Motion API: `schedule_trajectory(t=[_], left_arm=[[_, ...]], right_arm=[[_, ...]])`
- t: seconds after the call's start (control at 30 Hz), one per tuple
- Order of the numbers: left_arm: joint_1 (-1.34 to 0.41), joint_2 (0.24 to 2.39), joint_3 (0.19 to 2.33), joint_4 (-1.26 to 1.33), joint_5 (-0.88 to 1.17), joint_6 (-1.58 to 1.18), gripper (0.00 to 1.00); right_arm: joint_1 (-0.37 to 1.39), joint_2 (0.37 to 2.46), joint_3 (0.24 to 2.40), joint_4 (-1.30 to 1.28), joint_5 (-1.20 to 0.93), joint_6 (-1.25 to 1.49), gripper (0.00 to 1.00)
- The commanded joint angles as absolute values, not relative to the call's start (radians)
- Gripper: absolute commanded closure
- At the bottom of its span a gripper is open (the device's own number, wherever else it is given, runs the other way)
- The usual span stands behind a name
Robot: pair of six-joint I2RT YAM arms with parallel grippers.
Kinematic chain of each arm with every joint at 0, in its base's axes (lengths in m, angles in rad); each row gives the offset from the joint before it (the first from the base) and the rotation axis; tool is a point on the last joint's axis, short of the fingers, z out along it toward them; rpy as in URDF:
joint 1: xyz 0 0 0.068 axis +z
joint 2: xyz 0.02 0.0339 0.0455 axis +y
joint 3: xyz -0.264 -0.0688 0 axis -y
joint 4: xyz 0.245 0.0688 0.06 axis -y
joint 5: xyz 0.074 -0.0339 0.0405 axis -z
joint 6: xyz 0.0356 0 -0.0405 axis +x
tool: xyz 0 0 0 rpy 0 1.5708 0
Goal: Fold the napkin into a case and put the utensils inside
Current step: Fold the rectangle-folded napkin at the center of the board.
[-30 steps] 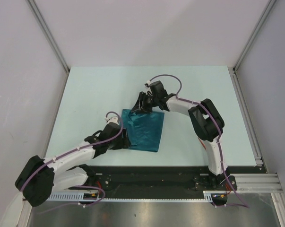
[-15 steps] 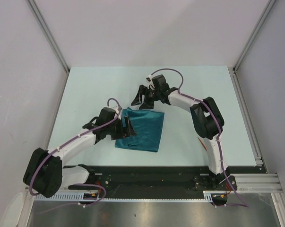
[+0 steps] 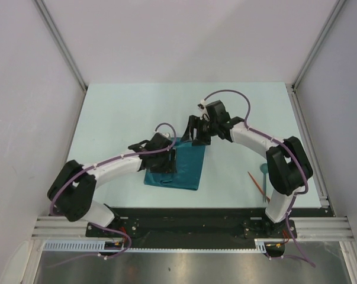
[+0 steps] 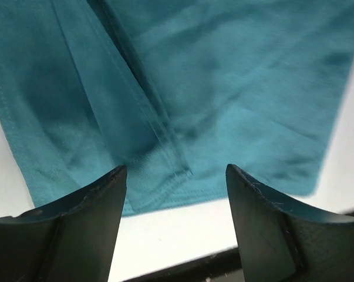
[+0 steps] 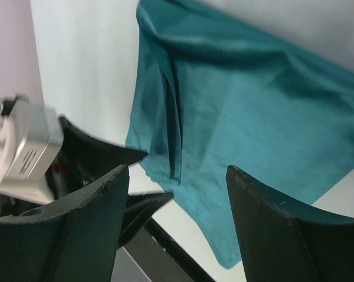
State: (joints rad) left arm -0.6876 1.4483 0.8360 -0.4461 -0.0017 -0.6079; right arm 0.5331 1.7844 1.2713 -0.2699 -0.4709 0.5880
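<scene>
From above, a pale mint table [image 3: 119,112] sits in a booth of plain grey walls [image 3: 184,35] with aluminium posts [image 3: 60,44] at the corners, and a dark strip and a metal rail [image 3: 320,225] run along the near edge. The teal napkin [image 3: 187,168] lies flat near the middle of the near half. The left gripper [image 3: 169,160] is over its left part and the right gripper [image 3: 193,133] over its far edge. Well to the right, beside the right arm's base, a thin orange-red utensil [image 3: 258,186] lies on the bare table. In the left wrist view, the left gripper [image 4: 175,170] has its jaws spread with nothing between them. Below it the napkin [image 4: 235,82] shows a hemmed flap folded over, and white table [image 4: 353,147] shows past its edge. In the right wrist view, the right gripper [image 5: 177,170] also stands spread and empty above the napkin [image 5: 259,111]. A narrow pleat runs down the cloth's left side, and the left gripper [image 5: 100,155] is visible at the left. A second earlier the left gripper was at the cloth's left edge and the right gripper at its far left corner. Both have since shifted rightward, the right arm's elbow has swung out toward the right side and the utensil has come more fully into sight. The napkin lies in much the same place.
</scene>
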Motion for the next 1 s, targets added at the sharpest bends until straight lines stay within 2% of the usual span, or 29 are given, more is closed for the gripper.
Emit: schedule_trajectory(t=[0.0, 0.23, 0.33, 0.4, 0.57, 0.77, 0.97], left_arm=[[-0.732, 1.554, 0.923, -0.534, -0.185, -0.644, 0.27], [-0.750, 1.635, 0.920, -0.581, -0.284, -0.680, 0.31], [-0.750, 1.614, 0.905, -0.594, -0.314, -0.689, 0.34], [-0.750, 1.586, 0.897, -0.612, -0.333, -0.693, 0.42], [-0.738, 1.513, 0.885, -0.664, -0.356, -0.710, 0.47], [-0.690, 1.381, 0.835, -0.678, -0.288, -0.723, 0.44], [-0.522, 1.220, 0.792, -0.713, -0.172, -0.692, 0.40]], right_arm=[[0.568, 1.706, 1.217, -0.253, -0.448, 0.568, 0.28], [0.584, 1.681, 1.143, -0.201, -0.462, 0.581, 0.29], [0.589, 1.678, 1.115, -0.180, -0.469, 0.591, 0.29], [0.591, 1.678, 1.098, -0.169, -0.477, 0.597, 0.30], [0.606, 1.692, 1.078, -0.146, -0.491, 0.600, 0.29], [0.620, 1.697, 1.045, -0.126, -0.492, 0.612, 0.30], [0.632, 1.632, 0.974, -0.167, -0.440, 0.629, 0.30]])
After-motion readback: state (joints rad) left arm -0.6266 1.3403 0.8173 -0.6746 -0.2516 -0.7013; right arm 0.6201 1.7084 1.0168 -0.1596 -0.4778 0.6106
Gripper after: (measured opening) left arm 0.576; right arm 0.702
